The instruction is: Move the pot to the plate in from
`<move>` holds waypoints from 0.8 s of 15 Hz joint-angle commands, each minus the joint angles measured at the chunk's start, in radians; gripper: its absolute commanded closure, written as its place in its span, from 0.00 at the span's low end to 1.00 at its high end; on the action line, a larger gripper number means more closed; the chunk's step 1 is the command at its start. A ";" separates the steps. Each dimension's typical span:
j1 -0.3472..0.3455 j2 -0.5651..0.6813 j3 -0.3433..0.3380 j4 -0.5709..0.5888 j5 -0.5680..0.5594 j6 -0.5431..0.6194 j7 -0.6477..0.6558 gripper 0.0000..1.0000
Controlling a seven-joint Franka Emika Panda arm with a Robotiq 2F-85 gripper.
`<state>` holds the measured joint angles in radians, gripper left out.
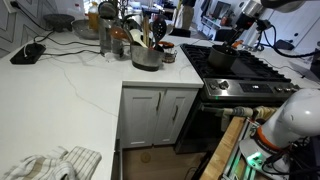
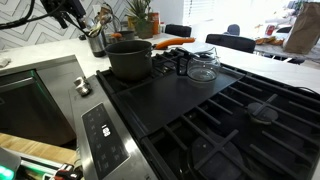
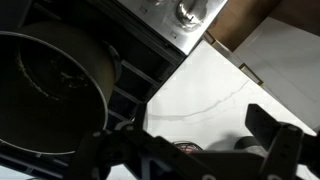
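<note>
The dark grey pot (image 2: pixel 130 58) stands on the front burner of the black stove, close to the counter; it also shows in an exterior view (image 1: pixel 222 58) and fills the left of the wrist view (image 3: pixel 50 90), where its inside looks empty. My gripper (image 3: pixel 195 145) (image 1: pixel 236 38) (image 2: pixel 68 12) is open and empty, with the fingers spread over the white counter beside the pot. In both exterior views it hangs above and just off the pot, apart from it. I cannot make out a dish plate; a flat black griddle plate (image 2: pixel 185 100) lies in the stove's middle.
A clear glass vessel (image 2: pixel 203 66) stands on the stove next to the pot. Jars, utensils and a steel container (image 1: pixel 147 55) crowd the counter corner. The stove's control panel (image 2: pixel 105 135) runs along its front edge. A cloth (image 1: pixel 60 162) lies on the near counter.
</note>
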<state>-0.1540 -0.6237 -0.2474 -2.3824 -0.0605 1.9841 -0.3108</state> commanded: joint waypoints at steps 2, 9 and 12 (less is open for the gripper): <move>0.000 -0.001 -0.011 0.002 -0.002 0.001 -0.003 0.00; -0.019 0.022 -0.007 -0.001 -0.057 0.048 -0.004 0.00; -0.040 0.048 -0.009 -0.003 -0.111 0.085 0.008 0.00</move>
<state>-0.1716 -0.6081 -0.2525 -2.3818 -0.1182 2.0281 -0.3065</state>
